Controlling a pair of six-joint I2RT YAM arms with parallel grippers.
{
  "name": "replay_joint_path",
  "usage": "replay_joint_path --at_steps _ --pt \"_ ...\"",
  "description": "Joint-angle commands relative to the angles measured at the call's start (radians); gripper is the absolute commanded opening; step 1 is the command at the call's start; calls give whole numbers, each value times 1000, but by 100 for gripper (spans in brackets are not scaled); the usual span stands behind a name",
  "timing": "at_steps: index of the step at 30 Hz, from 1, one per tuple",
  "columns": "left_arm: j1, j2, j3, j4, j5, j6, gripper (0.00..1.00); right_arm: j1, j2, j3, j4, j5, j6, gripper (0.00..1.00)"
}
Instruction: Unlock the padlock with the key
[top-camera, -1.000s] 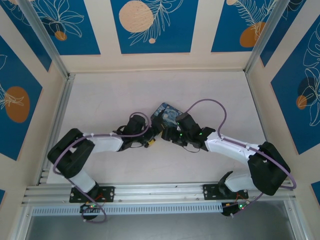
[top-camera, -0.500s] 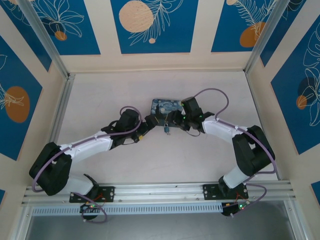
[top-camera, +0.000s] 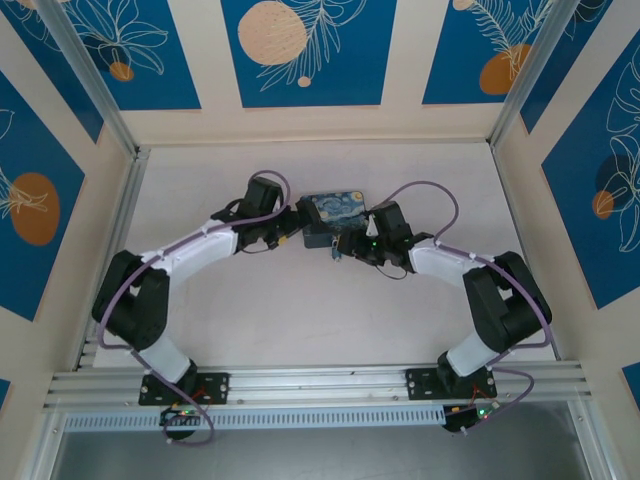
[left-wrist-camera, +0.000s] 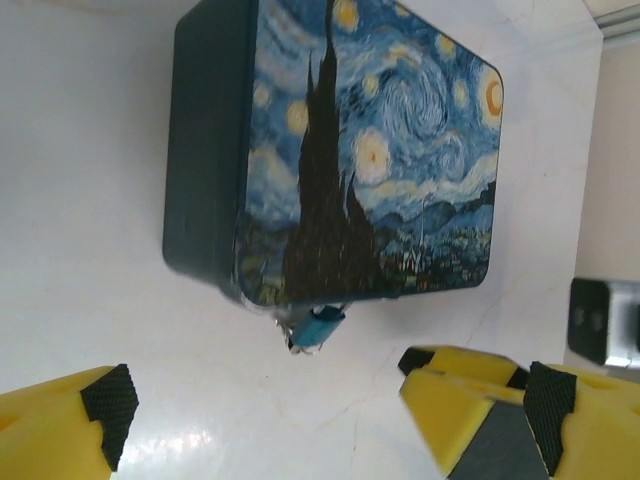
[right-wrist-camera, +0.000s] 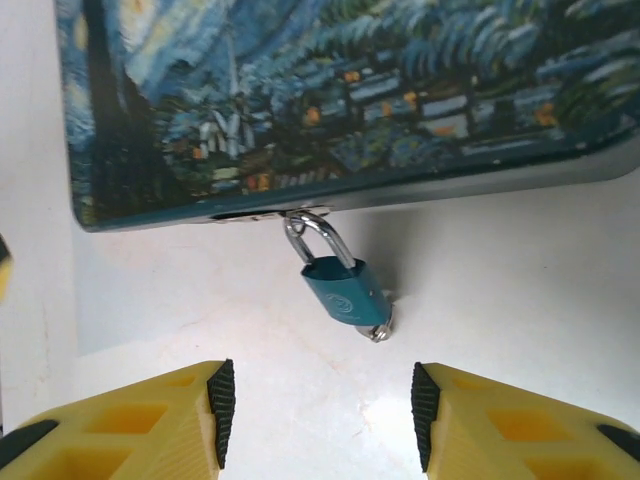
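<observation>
Fingers (left-wrist-camera: 105, 402) of the left gripper (left-wrist-camera: 325, 412): wide apart, empty.
Right gripper (right-wrist-camera: 323, 415) half apart, empty, near the padlock (right-wrist-camera: 345, 290); left one has moved up beside the tin (left-wrist-camera: 370, 150).

The tin (top-camera: 335, 208) sits mid-worktop (top-camera: 250, 310). The padlock (right-wrist-camera: 345, 290) hangs off the tin's near edge, at its six o'clock, lying on the worktop. The left end effector (left-wrist-camera: 270, 410) stands at the tin's eight o'clock and the right end effector (right-wrist-camera: 315, 400) at five o'clock, with the padlock between them.

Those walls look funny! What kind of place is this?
Probably a robot test booth: left arm and right arm bolted to a metal rail, at a white table boxed in by blue painted panels.
</observation>
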Motion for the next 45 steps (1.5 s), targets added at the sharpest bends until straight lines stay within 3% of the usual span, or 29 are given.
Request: replay_joint_path --at_steps 1,13,25,36,39,45 --pt "30 52 58 -73 58 82 100 9 57 8 46 -23 -39 50" --pt "68 137 100 -47 100 77 100 39 213 109 64 -37 -84 48" --pt "84 182 114 -29 128 83 100 68 212 84 189 -75 -134 47" --pt "94 192 116 -18 140 82 100 70 269 138 119 -71 -144 44" --pt "97 196 123 -19 142 83 100 76 278 139 111 -59 -142 39" --pt "106 204 141 -24 141 93 100 77 269 126 98 -35 -132 18"
